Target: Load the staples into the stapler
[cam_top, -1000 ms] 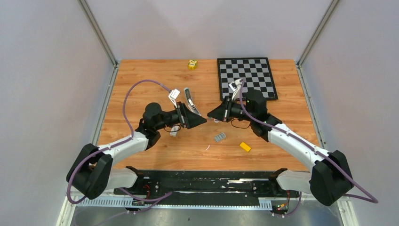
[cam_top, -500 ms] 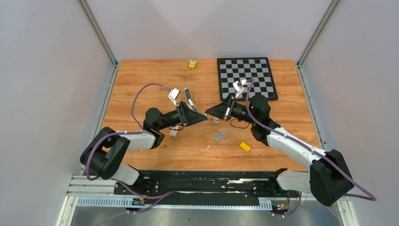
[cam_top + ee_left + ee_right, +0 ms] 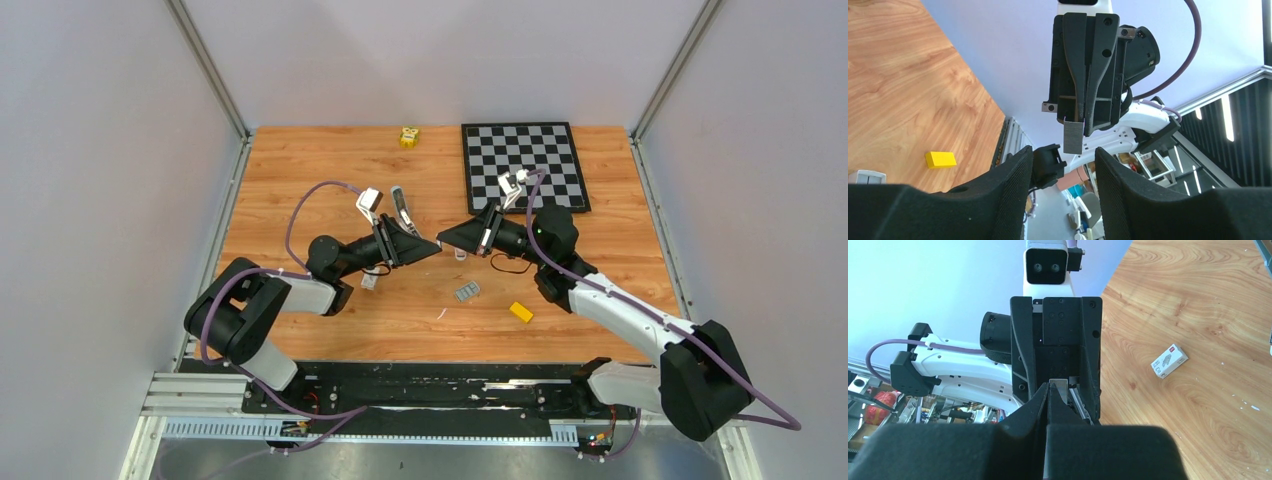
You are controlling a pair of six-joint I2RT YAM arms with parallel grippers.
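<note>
Staples (image 3: 467, 291) lie as a small ridged grey block flat on the wooden table (image 3: 300, 170), towards its near edge and right of centre, touched by neither arm; a yellow block (image 3: 520, 312) rests just to their right and slightly nearer; a small white box (image 3: 1169, 361) with a red mark lies on the table beside the left arm. Above mid-table the two arms meet tip to tip; the right gripper (image 3: 446, 241) is pressed together, pinching a flat grey strip (image 3: 1073, 139) that juts from its fingertips; whether this strip is a further row of staples cannot be told. The left gripper (image 3: 432, 254) faces it with fingers spread, the strip's free end standing in the gap between them and clear of both. Just beyond the left gripper is the stapler (image 3: 399, 205), a slim silver-and-black piece; whether it is open or closed is unclear from above. At the far edge sit a black-and-white chessboard (image 3: 525, 165), right of centre, and a small yellow toy (image 3: 408, 136) to its left.
</note>
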